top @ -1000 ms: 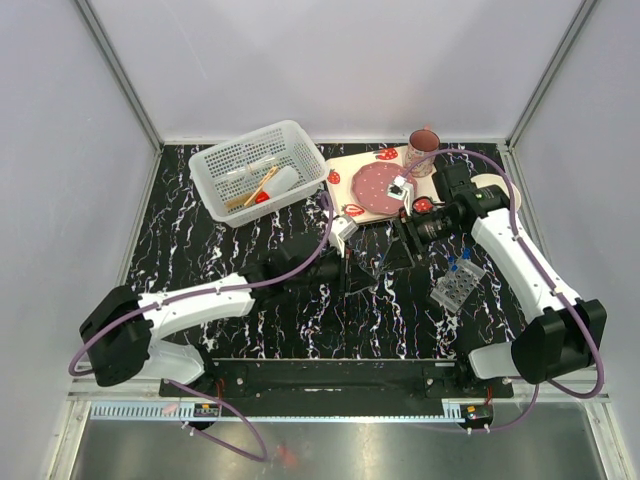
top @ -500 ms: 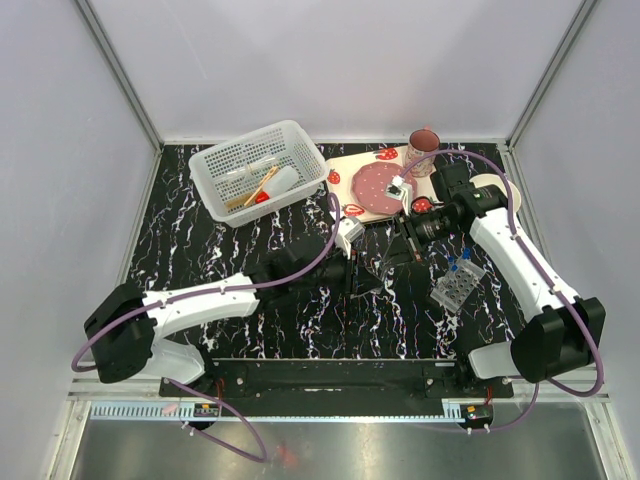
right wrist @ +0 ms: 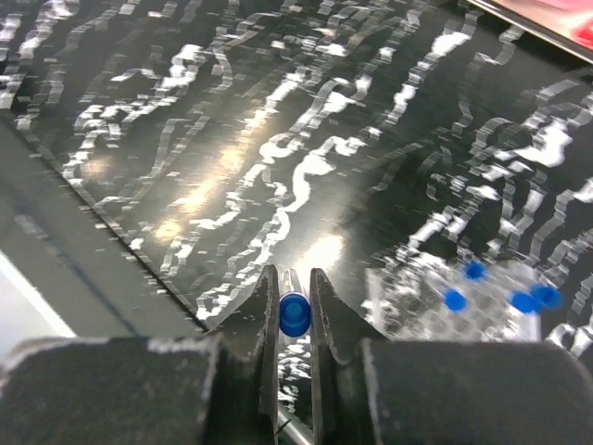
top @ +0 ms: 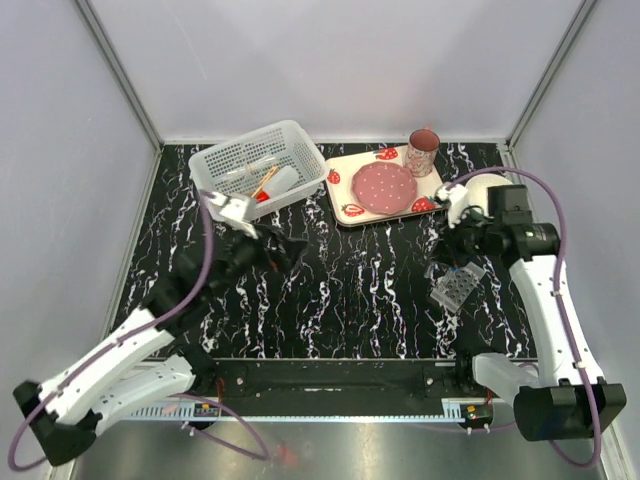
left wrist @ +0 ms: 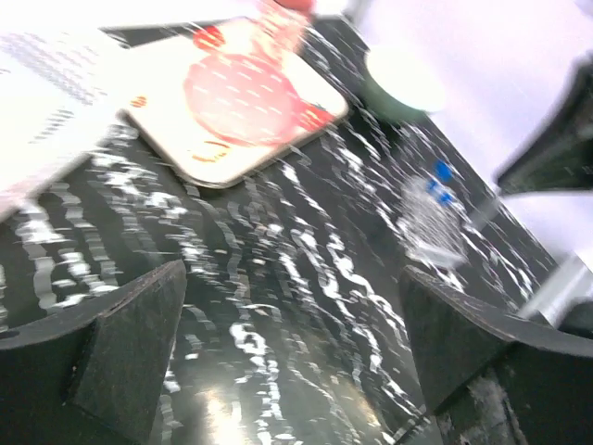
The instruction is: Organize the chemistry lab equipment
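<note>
A black marbled table [top: 340,290] is seen from above, with lab gear spread across it. The right claw [right wrist: 293,278] has its fingers pinched on a tiny blue-capped vial [right wrist: 294,315]. It hovers just beside the clear grid tube rack [right wrist: 445,320], which lies at about four o'clock on the table. A few other blue caps show in the rack.

The left claw [left wrist: 296,352] is spread wide and empty above the table at about nine o'clock. Near it, at eleven o'clock, a white basket [top: 230,158] holds the squeeze bottle [top: 280,180] and the wooden-handled tool [top: 262,185].

The step in hand looks like seating this vial in the rack. To do it well, the right arm should bring the vial upright over a free cell and square it up. It should then lower the vial until the cell guides it, and only then let go. A tilted approach could catch the grid or nudge the light rack.
</note>
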Controlling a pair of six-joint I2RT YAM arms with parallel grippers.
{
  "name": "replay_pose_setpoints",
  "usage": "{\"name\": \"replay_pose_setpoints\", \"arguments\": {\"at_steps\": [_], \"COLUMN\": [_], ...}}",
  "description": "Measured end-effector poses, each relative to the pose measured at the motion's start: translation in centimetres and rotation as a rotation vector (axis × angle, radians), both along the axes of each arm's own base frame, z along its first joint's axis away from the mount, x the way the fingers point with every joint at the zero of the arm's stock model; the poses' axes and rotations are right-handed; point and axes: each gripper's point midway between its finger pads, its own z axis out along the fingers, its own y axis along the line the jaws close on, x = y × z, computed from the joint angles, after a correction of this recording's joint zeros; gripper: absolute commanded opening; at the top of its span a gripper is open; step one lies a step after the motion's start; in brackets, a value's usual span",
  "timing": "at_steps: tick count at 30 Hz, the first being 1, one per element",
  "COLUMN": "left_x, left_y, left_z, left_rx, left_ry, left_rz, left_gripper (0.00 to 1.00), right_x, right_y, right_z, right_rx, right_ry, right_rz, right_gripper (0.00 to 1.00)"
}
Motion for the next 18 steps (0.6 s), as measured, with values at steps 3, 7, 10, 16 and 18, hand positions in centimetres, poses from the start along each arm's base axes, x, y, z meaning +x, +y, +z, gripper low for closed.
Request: {"name": "replay_pose_setpoints", "arguments": {"at_steps": [3,7,10,16,18], "left_x": [0.7,-0.7,-1.2,-2.0,-2.2], "left_y": [5.9,9.3,10.5,12.2,12.6], "left_z": [1.6,1.8,-0.2,-6.5,-7.1], "left_rx": [0.011,0.046,0.109,0.268,0.290], "left_ry": [-0.057,-0.087,-0.057,0.065,0.079], "left_rz": [0.171,0.234,0.259,0.286,0.295], "left_gripper": [0.99,0.99,0.99,0.99,0.99], "right_x": [0.4,0.6,0.9,1.5,1.9], "right_y": [-3.1,-5.2,-5.9,-6.7,-6.9], "right_z": [-1.2,-3.8,-6.0,-8.6,-8.9], "right_rx": [-0.070,-0.151,-0.191,-0.237,-0.242], "right_ry": [-0.064,-0.085,-0.082,-0.089,-0.100], "right_rz": [-0.086,-0.136,-0.138,-0.139,-0.142], "right_gripper": [0.05,0.05,0.06,0.06,0.06]}}
